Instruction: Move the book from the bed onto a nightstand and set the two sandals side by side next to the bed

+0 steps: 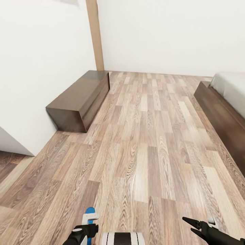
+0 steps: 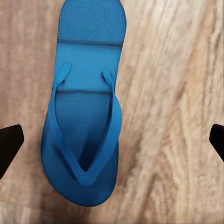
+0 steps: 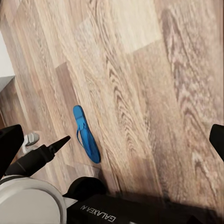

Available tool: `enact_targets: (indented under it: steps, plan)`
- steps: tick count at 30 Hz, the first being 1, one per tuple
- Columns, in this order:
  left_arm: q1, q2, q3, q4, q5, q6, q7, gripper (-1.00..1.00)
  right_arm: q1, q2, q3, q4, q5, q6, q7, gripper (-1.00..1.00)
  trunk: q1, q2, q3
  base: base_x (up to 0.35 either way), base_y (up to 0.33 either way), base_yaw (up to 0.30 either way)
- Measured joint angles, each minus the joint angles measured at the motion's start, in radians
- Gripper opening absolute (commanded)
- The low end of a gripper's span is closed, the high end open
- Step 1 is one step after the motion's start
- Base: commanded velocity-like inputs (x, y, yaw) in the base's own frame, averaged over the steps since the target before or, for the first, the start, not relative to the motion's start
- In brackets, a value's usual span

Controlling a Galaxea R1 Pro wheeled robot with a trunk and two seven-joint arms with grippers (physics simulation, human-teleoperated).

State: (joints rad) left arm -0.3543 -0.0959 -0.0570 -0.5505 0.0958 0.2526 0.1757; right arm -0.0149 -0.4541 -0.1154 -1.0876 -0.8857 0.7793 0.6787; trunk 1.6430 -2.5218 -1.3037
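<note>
- The left gripper (image 2: 112,140) hangs above one blue sandal (image 2: 84,100); its two dark fingertips (image 2: 9,144) stand wide apart at either side of the left wrist view, with nothing between them but the sandal and floor below, so it is open and holds nothing.
- That sandal lies flat on the wood-plank floor (image 2: 172,93), sole down, strap up. Its long axis runs across the line between the fingertips, and the point where the V-shaped strap meets sits toward one rounded end, the squarer end lying opposite.
- In the head view the left gripper (image 1: 89,227) shows at the lower edge with a slip of the blue sandal (image 1: 89,211) just past it, its long axis pointing away from the robot.
- The right gripper (image 1: 190,224) sits low at the right of the head view, its pointed black fingers spread; it is empty and open.
- The right wrist view looks across the floor to the same sandal (image 3: 86,135), lying nearly along the floorboards, with a dark pointed finger of the left gripper (image 3: 59,141) close beside it.
- Farther off, the bed (image 1: 223,102) runs along the right with its off-white mattress on a dark frame, well apart from the sandal.
- A long low dark cabinet (image 1: 81,98) stands against the white wall (image 1: 41,68) at the left.
</note>
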Motion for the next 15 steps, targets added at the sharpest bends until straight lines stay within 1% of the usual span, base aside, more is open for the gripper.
enact_targets:
  steps: [4,8,9,10,15]
  plan:
    - [0.0,0.001,0.001,-0.009,0.0,-0.023,0.003,1.0,0.0,0.0,0.0,0.0,0.0,0.0,0.0,1.0,0.0,0.0,0.0,0.0,0.0,0.0]
    - [-0.001,0.001,0.001,-0.068,-0.001,-0.021,0.007,1.0,0.0,0.0,0.0,0.0,0.0,0.0,0.0,1.0,0.0,0.0,0.0,0.0,0.0,0.0]
    - [-0.001,0.002,0.001,-0.092,-0.001,-0.013,0.008,1.0,0.0,0.0,0.0,0.0,0.0,0.0,0.0,1.0,0.0,0.0,0.0,0.0,0.0,0.0]
    - [-0.002,0.003,0.001,-0.098,-0.001,-0.008,0.008,1.0,0.0,0.0,0.0,0.0,0.0,0.0,0.0,1.0,0.0,0.0,0.0,0.0,0.0,0.0]
    - [-0.018,0.03,0.0,-0.116,-0.002,0.027,0.007,1.0,0.0,0.0,0.0,0.0,0.0,0.0,0.0,1.0,0.0,0.0,0.0,0.0,0.0,0.0]
